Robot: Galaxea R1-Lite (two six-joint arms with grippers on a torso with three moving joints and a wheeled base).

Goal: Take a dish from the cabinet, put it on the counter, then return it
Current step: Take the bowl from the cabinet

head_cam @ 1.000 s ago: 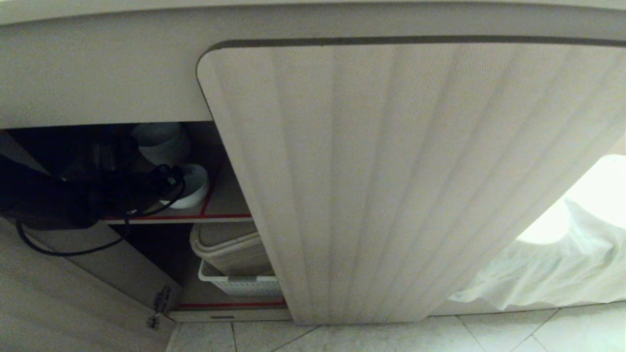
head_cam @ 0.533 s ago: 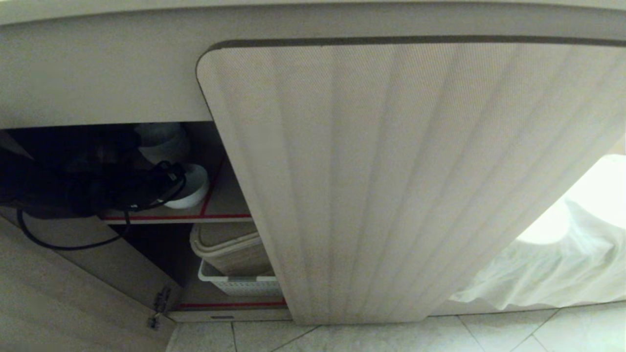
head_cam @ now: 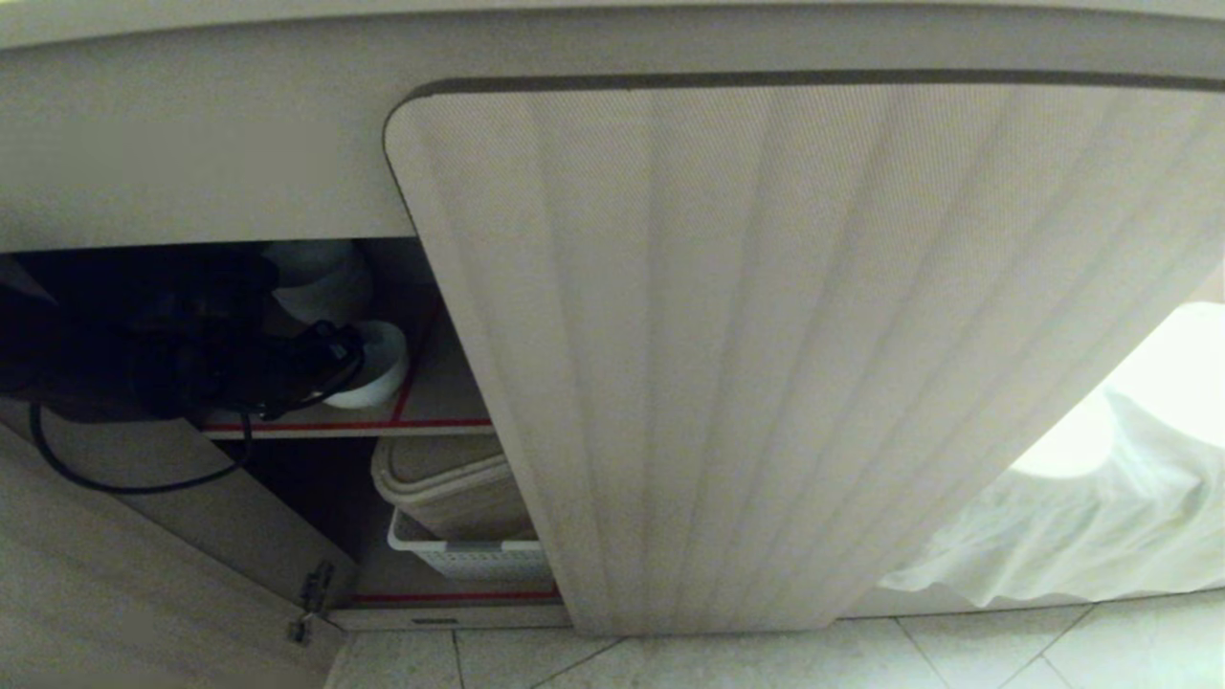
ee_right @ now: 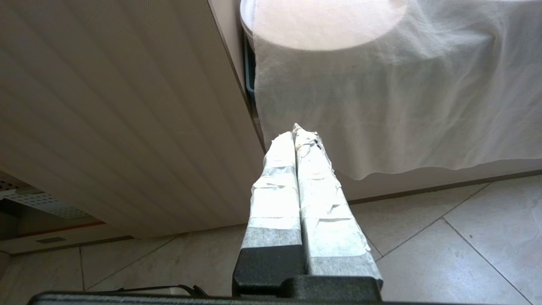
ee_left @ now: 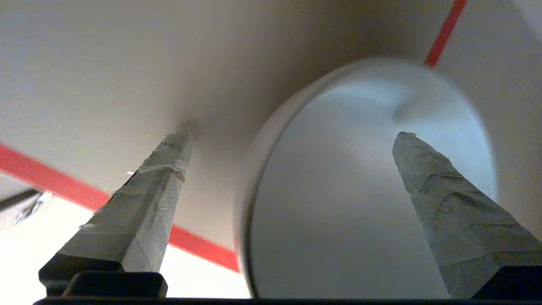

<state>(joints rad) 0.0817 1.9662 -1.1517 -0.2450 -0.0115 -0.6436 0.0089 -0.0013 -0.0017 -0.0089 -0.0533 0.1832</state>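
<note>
cabinet: We have our left arm reaching deep into the open bay, past the fluted door that stands beside it. The biggest risk, as we judge it, is the arm or its cable catching the frame or the red-edged shelf on the way out, which would jolt whatever we carry.

white bowls: A stack of them sits further in than our left end effector, just behind the dish. We judge that a push too deep could nudge the stack or drive the dish into it.

dish: A plain, glossy white bowl, round and deep, on the upper shelf. In the left wrist view one finger is over its hollow and the other is outside its wall, so the rim lies between them. The glaze looks slick; we think a pinch on the rim alone could slip or tip the bowl once lifted.

left end effector: Released, fingers spread wide, gripping nothing yet. If we close before the rim is well seated between the fingers, we may only flick the dish along the shelf.

right end effector: Clenched, empty, parked low outside the cabinet, pointing nearly level toward a white cloth. Little hazard here, we think.
</note>
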